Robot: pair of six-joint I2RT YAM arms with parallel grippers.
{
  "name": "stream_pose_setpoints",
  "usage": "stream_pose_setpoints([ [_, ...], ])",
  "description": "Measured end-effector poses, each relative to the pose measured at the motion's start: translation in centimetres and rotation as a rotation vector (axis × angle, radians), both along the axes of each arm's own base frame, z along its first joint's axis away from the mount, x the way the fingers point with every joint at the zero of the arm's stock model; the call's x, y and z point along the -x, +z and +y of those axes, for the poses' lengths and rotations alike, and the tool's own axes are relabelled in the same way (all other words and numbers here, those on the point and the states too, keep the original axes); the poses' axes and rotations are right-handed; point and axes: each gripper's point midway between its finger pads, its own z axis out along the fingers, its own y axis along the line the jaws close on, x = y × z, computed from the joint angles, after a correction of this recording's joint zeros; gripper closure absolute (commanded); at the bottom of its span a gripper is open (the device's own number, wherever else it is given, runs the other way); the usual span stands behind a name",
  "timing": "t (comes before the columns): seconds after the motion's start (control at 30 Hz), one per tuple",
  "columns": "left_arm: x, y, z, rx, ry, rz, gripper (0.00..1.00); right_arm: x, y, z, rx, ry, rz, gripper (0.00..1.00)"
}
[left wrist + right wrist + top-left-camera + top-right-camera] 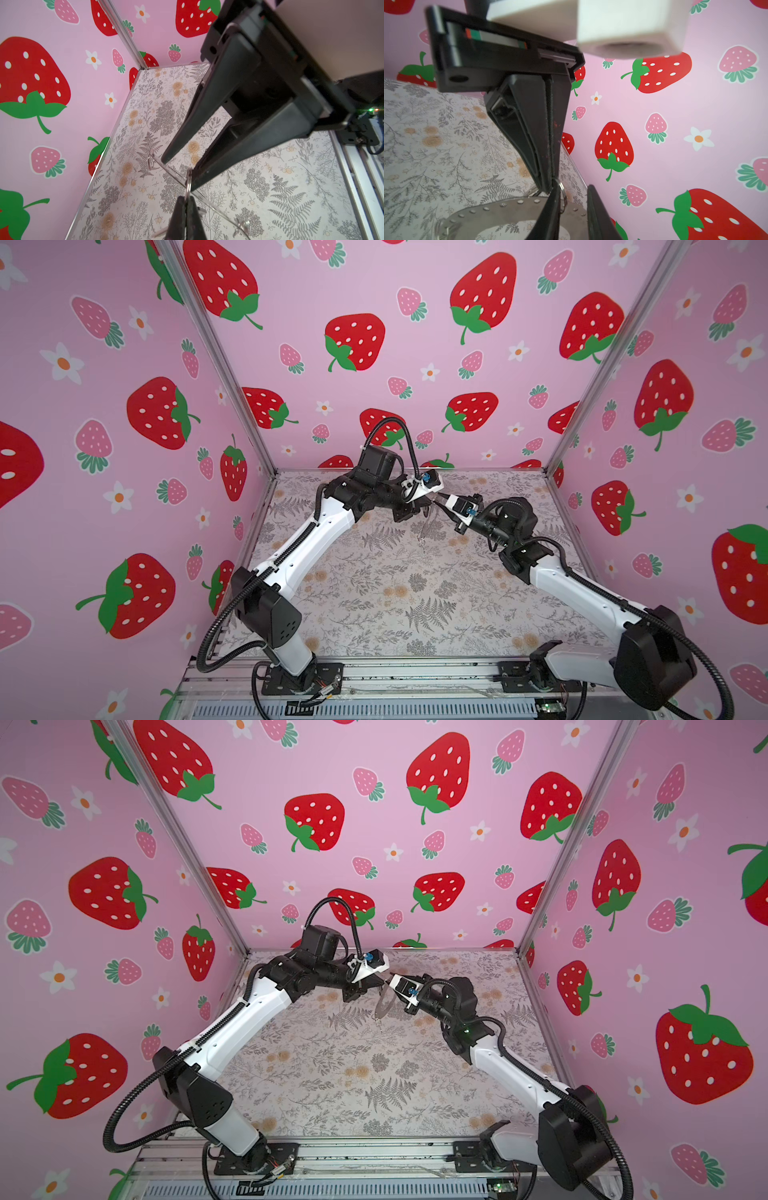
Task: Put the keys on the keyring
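In both top views the keyring [384, 1001] is only an edge-on sliver, held up between the two arms, and a speck dangling under it is too small to tell. The right wrist view shows its holed rim, partly hidden and cut off. The left gripper [551, 182] is pressed together on a wire loop [188, 184] at that rim. The right gripper [573, 187] is spread. I cannot make out the keys.

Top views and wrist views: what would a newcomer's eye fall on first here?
Pink walls printed with big red strawberries box in the floral-patterned table on three sides. Above the table's back, a large flat silvery-grey metal ring hangs in the air. In the right wrist view, the left gripper is pinched shut on a small wire loop by its rim, while the right gripper stands open.
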Motion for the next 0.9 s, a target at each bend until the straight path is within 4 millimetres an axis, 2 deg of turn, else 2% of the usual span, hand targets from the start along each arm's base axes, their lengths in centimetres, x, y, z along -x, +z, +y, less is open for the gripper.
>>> stream_pose_setpoints([
  [0.17, 0.1, -1.2, 0.4, -0.059, 0.03, 0.034, 1.0, -0.1, -1.1, 0.3, 0.058, -0.04, -0.012, 0.79],
  [0.5, 0.3, -1.2, 0.5, -0.078, 0.051, 0.044, 1.0, -0.1, -1.4, 0.6, 0.089, -0.057, -0.025, 0.8],
  [0.87, -0.3, -1.1, 0.7, -0.097, 0.076, 0.009, 1.0, -0.2, -1.8, 1.3, 0.117, -0.057, 0.005, 1.0],
  [0.9, -0.3, -1.1, 0.7, -0.1, 0.078, 0.006, 0.88, -0.2, -1.9, 1.3, 0.117, -0.056, 0.007, 1.0],
])
